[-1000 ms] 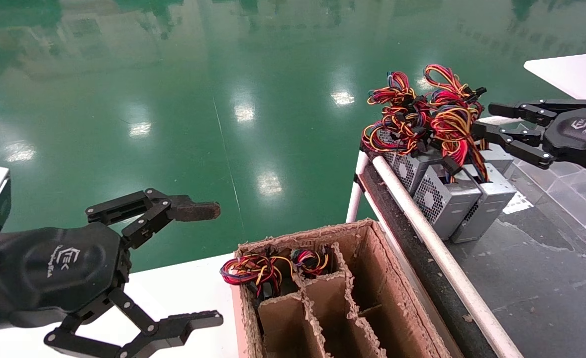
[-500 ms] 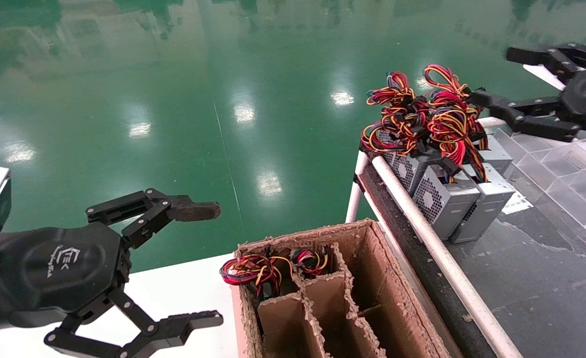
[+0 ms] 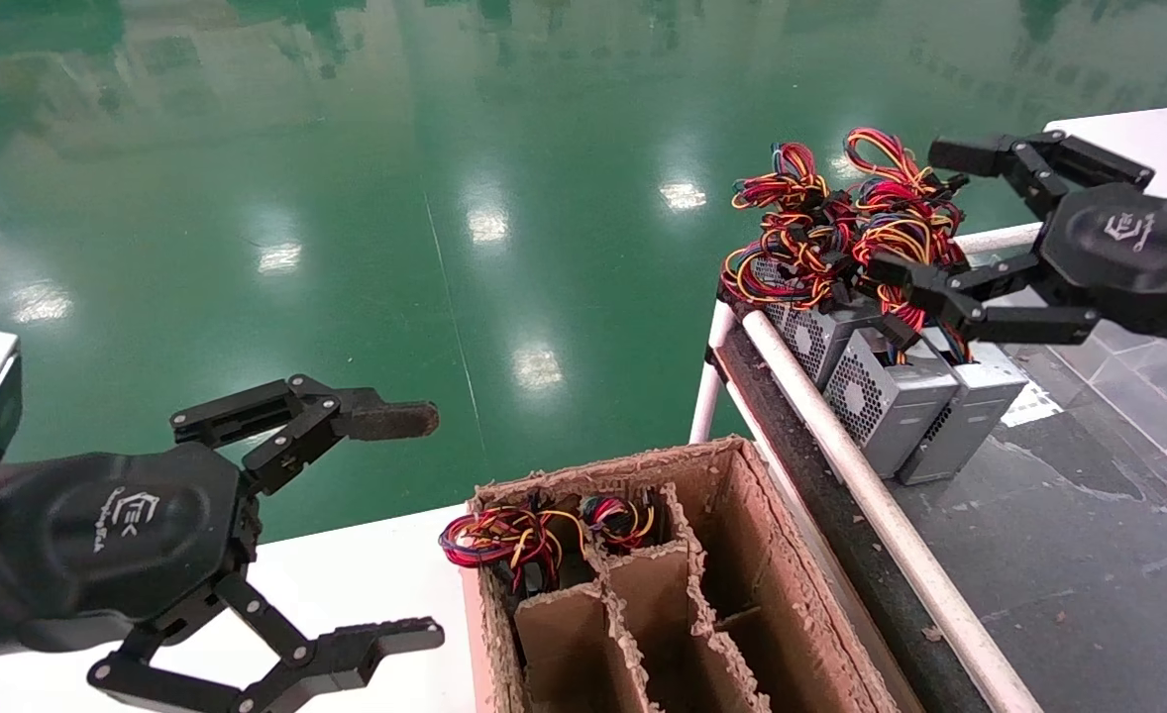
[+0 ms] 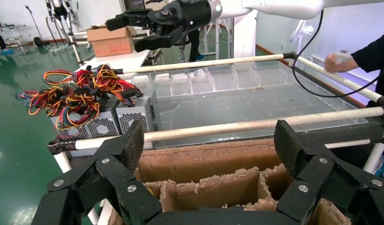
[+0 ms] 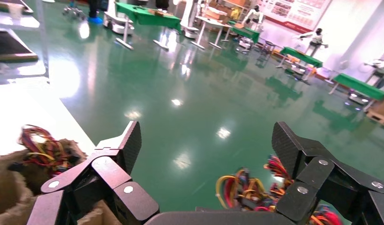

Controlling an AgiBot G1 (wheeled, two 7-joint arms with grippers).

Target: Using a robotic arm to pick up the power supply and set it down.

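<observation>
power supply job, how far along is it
Done: two bays of the cardboard box show wire bundles, apparently supplies already placed. In hand: the right gripper hovers open over the power supply cluster's wires, nothing gripped. Left: grasp, lift, set down. The left gripper waits open beside the box.

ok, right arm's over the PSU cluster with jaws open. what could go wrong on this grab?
1. The right gripper is above the wire bundle; its jaws may close on wires rather than a power supply.
2. The power supplies sit packed together, wires tangled, so lifting one could drag neighbours across the white rail.
</observation>
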